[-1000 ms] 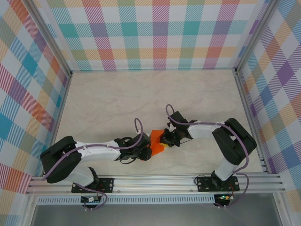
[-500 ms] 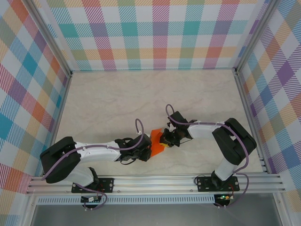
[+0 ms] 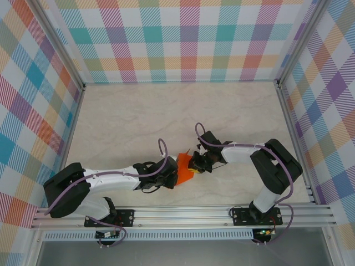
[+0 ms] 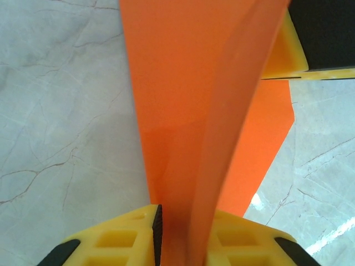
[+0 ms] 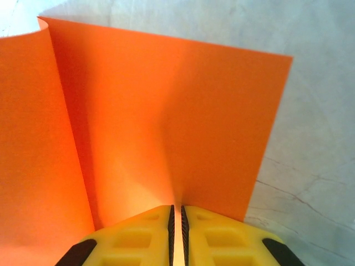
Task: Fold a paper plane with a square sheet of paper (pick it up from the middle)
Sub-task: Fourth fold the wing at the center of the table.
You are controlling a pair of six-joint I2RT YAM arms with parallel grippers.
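Nearest you, the left gripper [image 3: 173, 178] has the square sheet of paper [image 3: 184, 168] running between its fingers. You cannot tell if they press it yet. The sheet sits low over the table [image 3: 138, 116], stretched from one gripper to the other. Just beyond it, the right gripper [image 3: 195, 163] pinches the other edge tight.

tabletop [image 3: 138, 111] open far side, orange sheet [image 3: 183, 168] blocks ctr-front
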